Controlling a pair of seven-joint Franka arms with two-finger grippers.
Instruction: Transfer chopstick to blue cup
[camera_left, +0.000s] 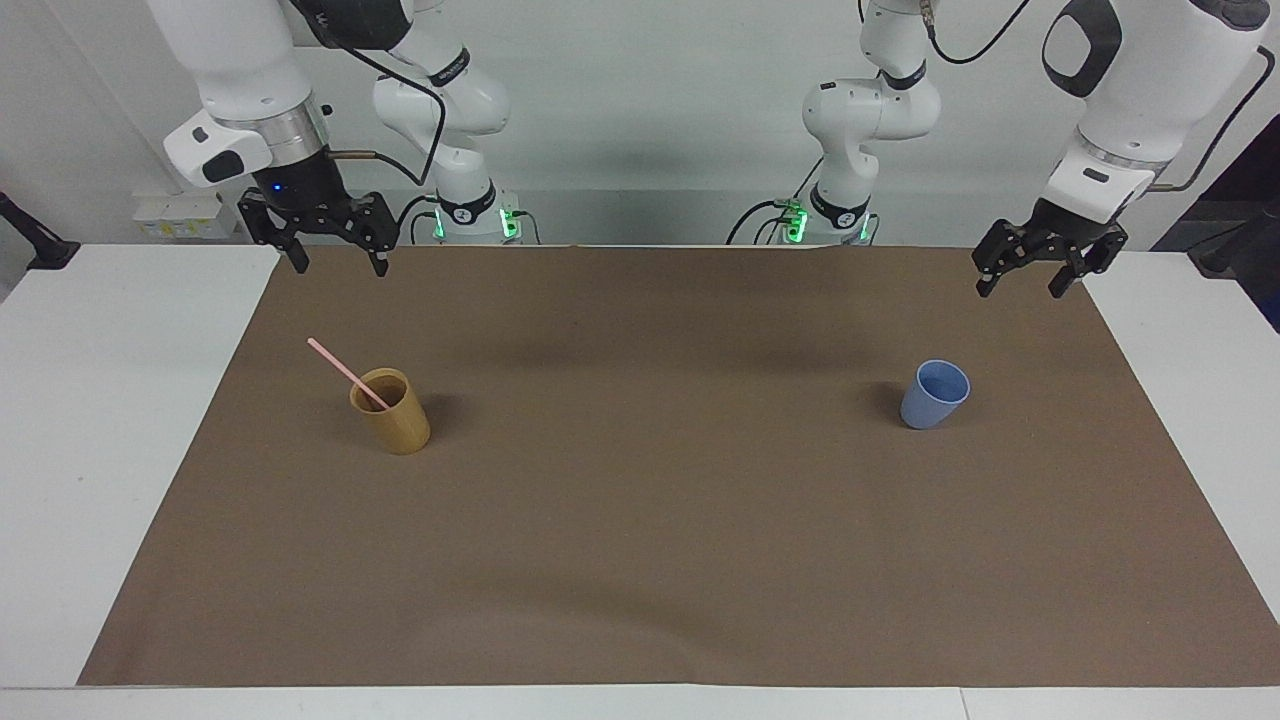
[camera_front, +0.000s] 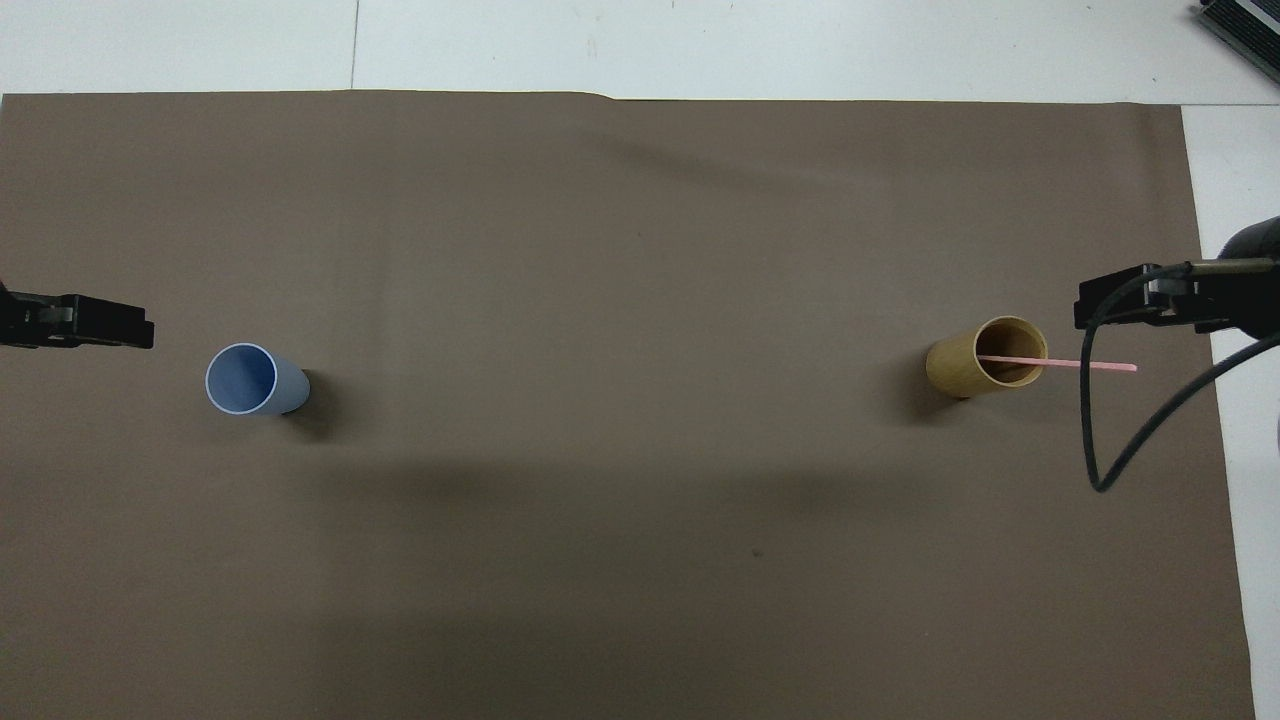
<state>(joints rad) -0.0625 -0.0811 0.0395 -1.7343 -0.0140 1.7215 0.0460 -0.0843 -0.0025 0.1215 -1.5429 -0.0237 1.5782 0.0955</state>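
We find the chopstick (camera_left: 347, 373) standing slantwise in the tan cup (camera_left: 391, 411), its lower end down inside and its upper end poking out over the rim. Its long axis runs roughly along the table's length: the free tip points up and out toward the right arm's end of the table, away from the blue cup (camera_left: 934, 394). That puts the exposed tip below the right gripper's fingers (camera_left: 298, 259) and farther from the robots than they are, with open air between them.

The right gripper (camera_left: 339, 262) hangs with its fingers spread wide and holding nothing. The left gripper (camera_left: 1028, 280) waits over the mat's edge at its own end, fingers also apart and empty; the blue cup sits on the mat below those fingers, well apart from them.

We judge the main risks as follows. The stick is thin and only leans on the rim, so a close that comes slightly off line could knock it round inside the cup or miss it altogether. If we pull along the wrong line, against the slant, the stick may lever on the rim and tip the tan cup over. The blue cup looks light and narrows toward its base, so a long stick dropped in at an angle could topple it. The two cups stand well apart, so we may need a handover, where the stick could slip.
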